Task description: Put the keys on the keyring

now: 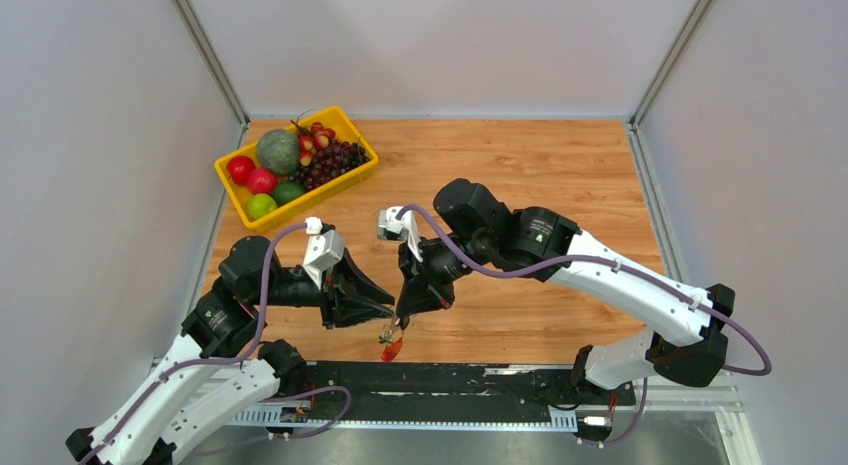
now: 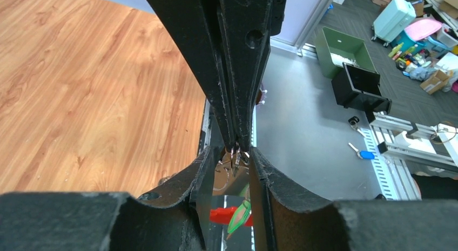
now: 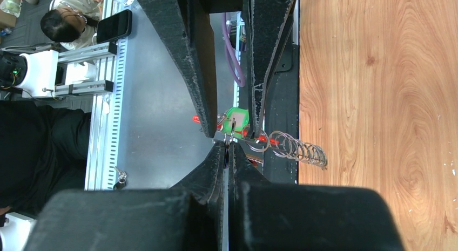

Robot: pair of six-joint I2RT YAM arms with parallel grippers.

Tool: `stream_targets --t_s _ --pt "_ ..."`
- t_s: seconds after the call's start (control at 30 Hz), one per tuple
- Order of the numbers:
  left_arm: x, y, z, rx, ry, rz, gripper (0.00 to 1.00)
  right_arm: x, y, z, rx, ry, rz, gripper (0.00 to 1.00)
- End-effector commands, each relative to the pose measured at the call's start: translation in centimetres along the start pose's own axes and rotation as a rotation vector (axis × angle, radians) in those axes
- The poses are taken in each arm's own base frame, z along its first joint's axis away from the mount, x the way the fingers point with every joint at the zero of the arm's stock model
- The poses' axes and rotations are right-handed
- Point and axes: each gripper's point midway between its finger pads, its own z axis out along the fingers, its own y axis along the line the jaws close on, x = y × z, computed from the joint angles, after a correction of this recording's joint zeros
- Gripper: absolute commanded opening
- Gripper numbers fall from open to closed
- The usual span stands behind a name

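The keyring (image 1: 390, 342) hangs in the air over the table's front edge, between both grippers. My left gripper (image 1: 387, 310) comes from the left, its jaws a small gap apart around the ring bunch (image 2: 236, 154). The red tag (image 2: 222, 214) and green bit (image 2: 239, 215) dangle below. My right gripper (image 1: 404, 315) comes from the right and is shut on a thin silver piece with a dark end, the key (image 3: 229, 136), at the rings. In the right wrist view a coil of rings (image 3: 297, 149) trails to the right, and the green bit (image 3: 236, 117) sits between the left fingers (image 3: 197, 83).
A yellow basket (image 1: 226, 171) of fruit stands at the back left of the wooden table (image 1: 560, 165). A black rail (image 1: 480, 377) runs along the front edge under the keyring. Off the table, a green bin (image 2: 340, 46) and a black box (image 2: 359, 86) stand on the grey metal surface.
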Motion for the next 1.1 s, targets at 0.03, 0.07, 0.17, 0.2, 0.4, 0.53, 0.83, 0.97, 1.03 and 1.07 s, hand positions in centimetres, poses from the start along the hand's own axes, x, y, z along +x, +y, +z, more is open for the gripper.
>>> stream_targets --t_s 0.03,0.07,0.17,0.2,0.4,0.53,0.83,0.97,1.03,1.07 --pt "-0.4 -0.1 0.3 0.03 -0.01 0.036 0.34 -2.5 1.3 -1.1 -0.027 -0.071 -0.068 0.0" --pt "-0.4 -0.1 0.3 0.032 -0.009 0.035 0.31 -2.5 1.4 -1.1 -0.028 -0.072 -0.068 0.0" --pt "-0.3 -0.1 0.3 0.032 -0.007 0.033 0.26 -2.5 1.4 -1.2 -0.028 -0.074 -0.071 0.0" --pt "-0.3 -0.1 0.3 0.031 -0.007 0.033 0.24 -2.4 1.4 -1.2 -0.029 -0.072 -0.069 0.0" --pt "-0.6 -0.3 0.4 0.04 -0.017 0.039 0.09 -2.3 1.4 -1.3 -0.028 -0.07 -0.07 0.0" --pt "-0.8 -0.5 0.4 0.054 -0.026 0.049 0.0 -2.2 1.2 -1.1 -0.023 -0.068 -0.068 0.0" --pt "-2.1 -0.4 0.4 0.044 -0.128 0.095 0.0 -2.9 1.1 -1.6 0.01 -0.096 -0.082 0.08" --pt "-2.7 -0.6 0.1 0.033 -0.173 0.123 0.0 -3.9 1.4 -2.9 0.048 -0.154 -0.101 0.34" --pt "-3.1 -0.9 -0.1 0.034 -0.196 0.136 0.0 -4.5 1.6 -3.7 0.073 -0.193 -0.111 0.39" --pt "-3.3 -1.1 -0.2 0.036 -0.208 0.137 0.0 -4.8 1.8 -4.1 0.081 -0.214 -0.116 0.4"
